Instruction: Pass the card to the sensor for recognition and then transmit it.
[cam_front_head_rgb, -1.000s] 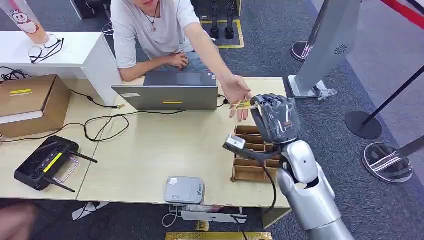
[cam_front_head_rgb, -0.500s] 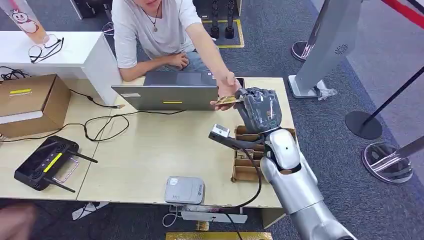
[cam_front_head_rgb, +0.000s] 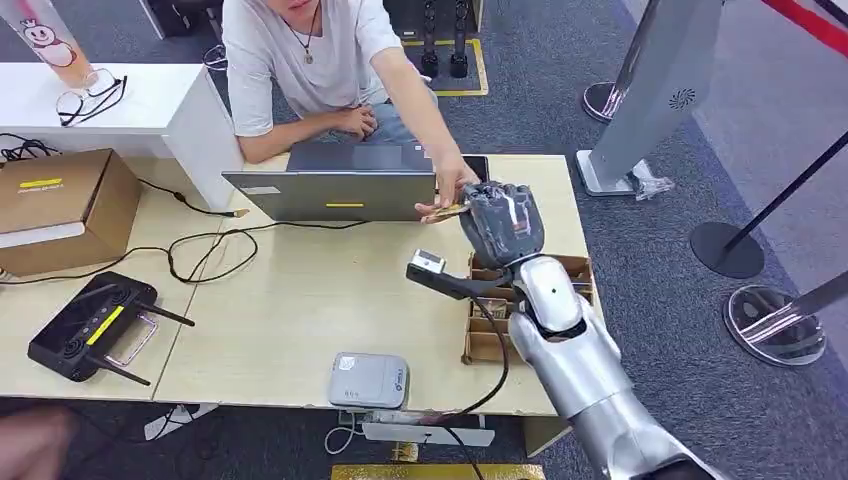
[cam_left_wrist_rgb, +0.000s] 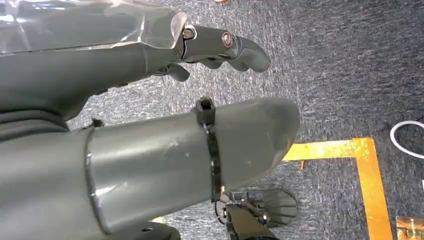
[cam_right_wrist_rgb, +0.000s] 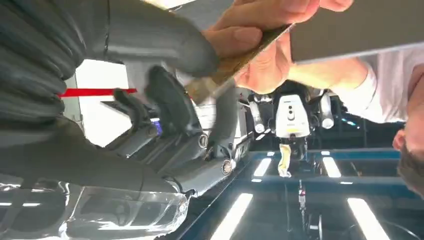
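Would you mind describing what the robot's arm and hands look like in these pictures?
The right arm is smooth silver with rounded joint shells. A black cable loops beside it, and a black bracket carries a small silver camera at the wrist. The right hand is dark grey under glossy clear film. The left hand has a thick grey thumb with a black cable tie and darker fingers with brass-coloured screws.

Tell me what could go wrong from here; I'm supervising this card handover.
Both the right hand and the person's hand are on the card. If the robot releases late, a pull could bend it; if it releases early, it may drop onto the table. The laptop sits just beside the exchange, so further reaching might bump its lid.
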